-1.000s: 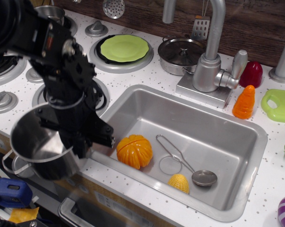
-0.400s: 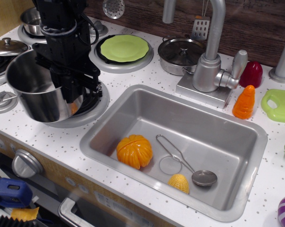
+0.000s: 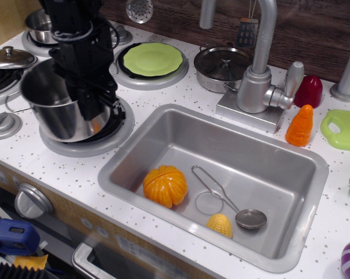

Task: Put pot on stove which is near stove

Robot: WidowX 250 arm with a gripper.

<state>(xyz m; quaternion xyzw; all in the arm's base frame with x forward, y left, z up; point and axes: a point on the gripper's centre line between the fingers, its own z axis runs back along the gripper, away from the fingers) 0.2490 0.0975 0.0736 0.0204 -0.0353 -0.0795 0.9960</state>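
The tall shiny steel pot [image 3: 56, 110] stands upright over the front-left stove [image 3: 82, 147], a silver-grey ring with a black grate. The pot covers most of the grate, and I cannot tell whether its base touches it. My black gripper [image 3: 95, 103] comes down from above and is shut on the pot's right rim, one finger inside and one outside. One wire loop handle shows on the pot's left side.
A ring with a lime-green disc [image 3: 152, 58] lies behind. A lidded shallow pot [image 3: 221, 65] stands by the faucet [image 3: 260, 72], another lid [image 3: 10, 57] is far left, and a small pot [image 3: 38, 24] is at the back. The sink [image 3: 305, 174] to the right holds toy food and a strainer. A knob [image 3: 3, 124] sits left of the stove.
The gripper has carried the pot from beyond the counter's front edge up and back, then a little right and down, so it now sits over the front-left ring.
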